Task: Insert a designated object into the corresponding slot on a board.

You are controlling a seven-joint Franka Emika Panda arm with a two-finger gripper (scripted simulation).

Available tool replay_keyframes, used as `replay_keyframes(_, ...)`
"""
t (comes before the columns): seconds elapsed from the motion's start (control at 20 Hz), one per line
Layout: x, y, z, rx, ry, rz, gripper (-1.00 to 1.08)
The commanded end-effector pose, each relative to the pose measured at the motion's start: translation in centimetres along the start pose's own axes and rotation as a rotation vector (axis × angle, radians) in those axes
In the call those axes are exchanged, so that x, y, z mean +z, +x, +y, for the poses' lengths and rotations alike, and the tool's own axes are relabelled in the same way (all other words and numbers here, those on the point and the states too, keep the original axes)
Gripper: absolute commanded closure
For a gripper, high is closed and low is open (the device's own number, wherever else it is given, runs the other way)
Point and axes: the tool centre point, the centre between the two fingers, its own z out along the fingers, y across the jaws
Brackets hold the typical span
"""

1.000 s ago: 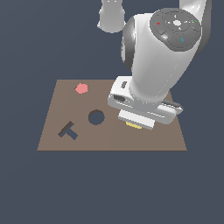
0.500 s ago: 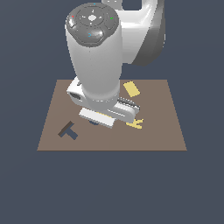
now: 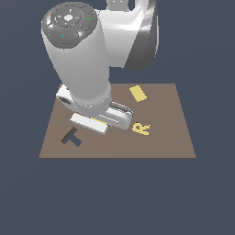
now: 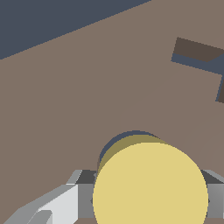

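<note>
Disc [image 4: 150, 183] flat-faced between fingers [image 4: 65, 203], seemingly above hole [image 4: 114, 142]

Dark blue-grey floor [image 3: 114, 197], brown board [image 3: 174, 137] lying flat on it

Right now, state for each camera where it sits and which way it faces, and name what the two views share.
Exterior view: off the arm, raised, looking down at the flat brown rectangular board; the white arm fills the middle and hides the round hole; the yellow rectangular block and yellow letter R show.
Wrist view: on the wrist, looking down past the grey fingers at the flat round yellow disc they hold, just above the dark circular hole.
Shared: the board and the dark T-shaped cutout.
</note>
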Motion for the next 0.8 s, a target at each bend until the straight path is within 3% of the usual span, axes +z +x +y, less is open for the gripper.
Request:
replay_keyframes(0.0, 0.00, 0.00, 0.00, 0.000, 0.000, 0.000, 1.08)
replay_keyframes(0.35, 0.98, 0.03, -0.11, -0.002, 0.002, 0.002, 1.08)
replay_keyframes(0.4, 0.98, 0.03, -0.11, -0.002, 0.002, 0.002, -0.92)
replay_keyframes(0.75, 0.98, 0.03, -0.11, -0.002, 0.002, 0.002, -0.92)
